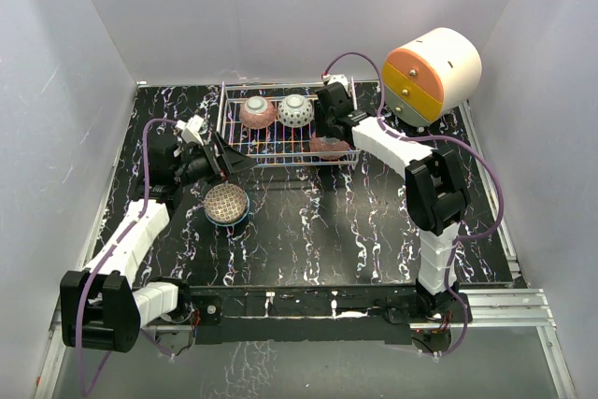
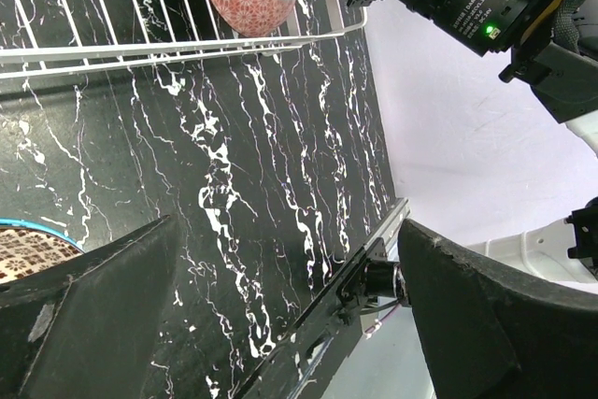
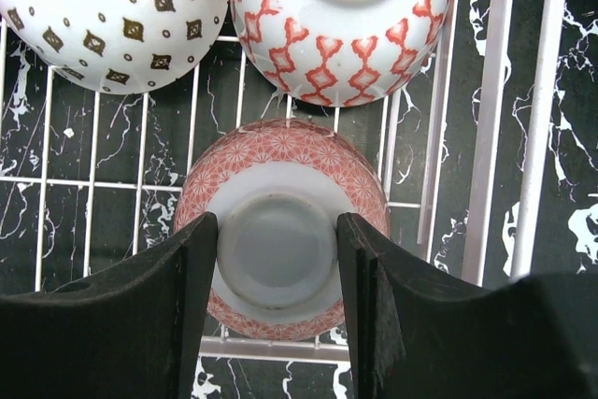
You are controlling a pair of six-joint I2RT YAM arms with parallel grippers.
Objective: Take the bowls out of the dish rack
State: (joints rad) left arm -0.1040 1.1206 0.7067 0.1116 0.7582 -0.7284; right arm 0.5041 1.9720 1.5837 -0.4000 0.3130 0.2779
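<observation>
The wire dish rack (image 1: 221, 117) stands at the back of the table. Four bowls lie upside down in it. My right gripper (image 3: 277, 231) is shut on the pale foot ring of the pink flower-patterned bowl (image 3: 280, 158) at the rack's front right (image 1: 329, 148). Behind it sit a white bowl with brown diamonds (image 3: 112, 25) and a red-and-white bowl (image 3: 346, 44). A fifth bowl (image 1: 227, 203), brown-patterned with a blue rim, stands upright on the table. My left gripper (image 1: 234, 162) hovers open and holds nothing between that bowl and the rack; the left wrist view shows its jaws wide apart (image 2: 290, 296).
A white, orange and yellow cylindrical drawer unit (image 1: 432, 72) stands at the back right, beside the right arm. White walls enclose the black marbled table (image 1: 318, 231) on three sides. The rack's front wire (image 2: 140, 49) runs just ahead of my left gripper.
</observation>
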